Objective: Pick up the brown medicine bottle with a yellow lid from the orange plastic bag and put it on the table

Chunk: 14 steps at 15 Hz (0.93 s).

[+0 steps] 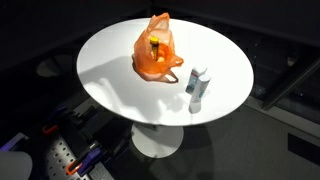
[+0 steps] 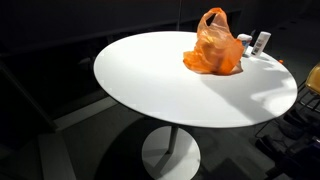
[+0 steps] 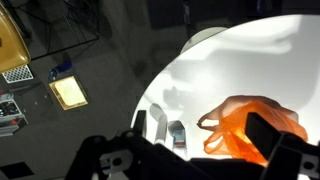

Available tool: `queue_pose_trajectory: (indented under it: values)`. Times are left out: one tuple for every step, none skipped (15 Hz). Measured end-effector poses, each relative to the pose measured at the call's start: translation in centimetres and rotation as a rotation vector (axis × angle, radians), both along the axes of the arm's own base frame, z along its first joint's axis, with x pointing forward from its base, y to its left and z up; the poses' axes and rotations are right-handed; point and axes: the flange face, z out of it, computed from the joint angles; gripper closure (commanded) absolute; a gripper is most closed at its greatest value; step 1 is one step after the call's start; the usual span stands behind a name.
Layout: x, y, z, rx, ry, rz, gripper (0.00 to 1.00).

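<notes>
A round white table [image 1: 110,60] on a single white pedestal [image 2: 170,150] stands in a dark room, lit so that its top glows against the black floor. In the wrist view the gripper [image 3: 190,152] enters from the lower edge, high above the table rim and looking down on it. One dark finger [image 3: 268,135] lies across the picture in front of the orange plastic bag [image 3: 250,125], the rest of the dark gripper body sits well away toward the lower left corner, and the jaws seem spread wide with nothing held between them. The orange plastic bag is the nearest thing to the gripper. It sits on the tabletop with one of its loop handles standing up, as both exterior views show [image 1: 155,58] [image 2: 212,50]. The brown medicine bottle [image 1: 155,45] is still inside that bag, upright in its open mouth, with its yellow lid showing at the top in an exterior view. Just beside the bag, on the bare table, stands a white bottle [image 1: 197,85], seen also in the wrist view [image 3: 176,135]. In an exterior view a smaller white container [image 2: 245,40] stands between the bag and that white bottle [image 2: 262,42], near the table edge. Farther from the bag, down on the dark floor, the wrist view shows a bright yellow panel [image 3: 68,92].
</notes>
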Motion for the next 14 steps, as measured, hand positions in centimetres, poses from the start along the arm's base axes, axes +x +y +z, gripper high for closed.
queue_pose_trajectory:
  values:
    - [1.0,0.5,0.0,0.002,-0.003,-0.004,0.00]
    - [2.0,0.9,-0.2,0.004,-0.002,-0.005,0.00]
    - [3.0,1.3,-0.4,0.007,-0.001,-0.006,0.00]
    - [4.2,1.6,-0.6,0.009,-0.001,-0.009,0.00]
    - [5.2,1.8,-0.9,0.014,0.001,-0.010,0.00]
    - [6.4,2.1,-1.2,0.024,0.004,-0.007,0.00]
    - [7.5,2.3,-1.6,0.035,0.004,-0.004,0.00]
    - [8.6,2.5,-2.0,0.045,0.004,0.000,0.00]
    - [9.7,2.6,-2.4,0.053,0.003,0.002,0.00]
    - [10.7,2.8,-2.9,0.062,0.002,0.004,0.00]
    - [11.8,2.9,-3.3,0.073,0.002,0.008,0.00]
    - [12.7,3.2,-3.8,0.087,0.007,0.016,0.00]
    - [13.6,3.4,-4.3,0.105,0.016,0.025,0.00]
    - [14.5,3.6,-4.7,0.122,0.024,0.038,0.00]
